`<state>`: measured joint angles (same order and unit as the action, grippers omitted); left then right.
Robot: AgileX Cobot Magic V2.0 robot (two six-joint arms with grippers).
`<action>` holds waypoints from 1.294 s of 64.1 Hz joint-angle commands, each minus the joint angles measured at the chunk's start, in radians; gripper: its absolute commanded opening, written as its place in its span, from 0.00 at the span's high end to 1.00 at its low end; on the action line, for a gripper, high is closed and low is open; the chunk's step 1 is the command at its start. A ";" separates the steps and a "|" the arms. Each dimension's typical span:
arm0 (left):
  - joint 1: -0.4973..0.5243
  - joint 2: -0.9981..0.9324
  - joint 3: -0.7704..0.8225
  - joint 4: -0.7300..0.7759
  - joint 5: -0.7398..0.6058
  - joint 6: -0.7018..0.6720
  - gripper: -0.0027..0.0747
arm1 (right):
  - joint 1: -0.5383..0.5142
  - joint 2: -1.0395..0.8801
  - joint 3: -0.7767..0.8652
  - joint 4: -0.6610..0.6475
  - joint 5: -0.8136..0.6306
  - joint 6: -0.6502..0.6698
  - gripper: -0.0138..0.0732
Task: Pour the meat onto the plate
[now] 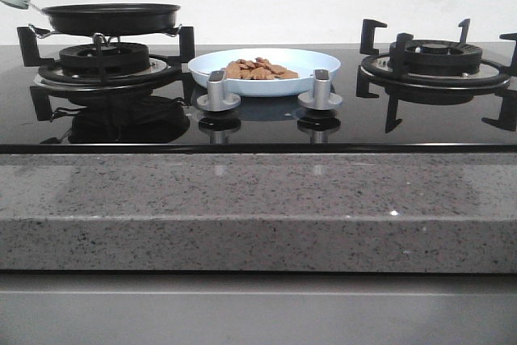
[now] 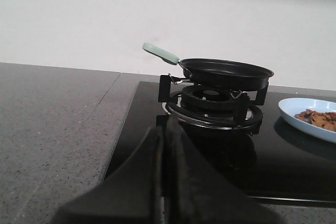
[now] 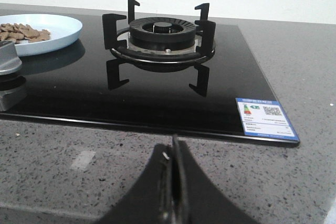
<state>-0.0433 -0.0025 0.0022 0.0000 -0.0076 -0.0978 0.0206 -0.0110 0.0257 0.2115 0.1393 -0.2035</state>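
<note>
The meat (image 1: pixel 260 69) lies in a loose tan heap on the pale-blue plate (image 1: pixel 315 61) in the middle of the black glass hob, behind the two knobs. Plate (image 2: pixel 299 116) and meat (image 2: pixel 319 119) also show in the left wrist view, and plate (image 3: pixel 63 24) and meat (image 3: pixel 23 31) in the right wrist view. The black frying pan (image 1: pixel 111 17) with a pale-green handle (image 2: pixel 160 53) rests on the left burner. My left gripper (image 2: pixel 165 129) is shut and empty, back over the hob's front edge before the left burner. My right gripper (image 3: pixel 175 145) is shut and empty over the grey counter. Neither arm shows in the front view.
The right burner (image 1: pixel 436 58) with black pan supports stands bare. Two silver knobs (image 1: pixel 216 90) (image 1: pixel 321 89) stand in front of the plate. A grey speckled counter (image 1: pixel 242 199) runs along the front and both sides. A label sticker (image 3: pixel 265 116) sits at the hob's right front corner.
</note>
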 commanded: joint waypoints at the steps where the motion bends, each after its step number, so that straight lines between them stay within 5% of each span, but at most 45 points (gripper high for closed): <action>1: -0.004 -0.018 0.006 -0.011 -0.086 -0.010 0.99 | -0.007 -0.016 -0.004 0.005 -0.090 -0.005 0.98; 14: -0.004 -0.018 0.006 -0.011 -0.086 -0.010 0.99 | -0.007 -0.016 -0.004 0.004 -0.162 0.001 0.98; 30: -0.004 -0.018 0.006 -0.011 -0.086 -0.010 0.99 | -0.009 -0.016 -0.004 -0.181 -0.253 0.171 0.98; 83: -0.004 -0.018 0.006 -0.011 -0.086 -0.010 0.99 | -0.009 -0.016 -0.004 -0.183 -0.254 0.194 0.98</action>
<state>-0.0433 -0.0025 0.0022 0.0000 -0.0092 -0.0978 0.0167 -0.0110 0.0257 0.0435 -0.0310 -0.0098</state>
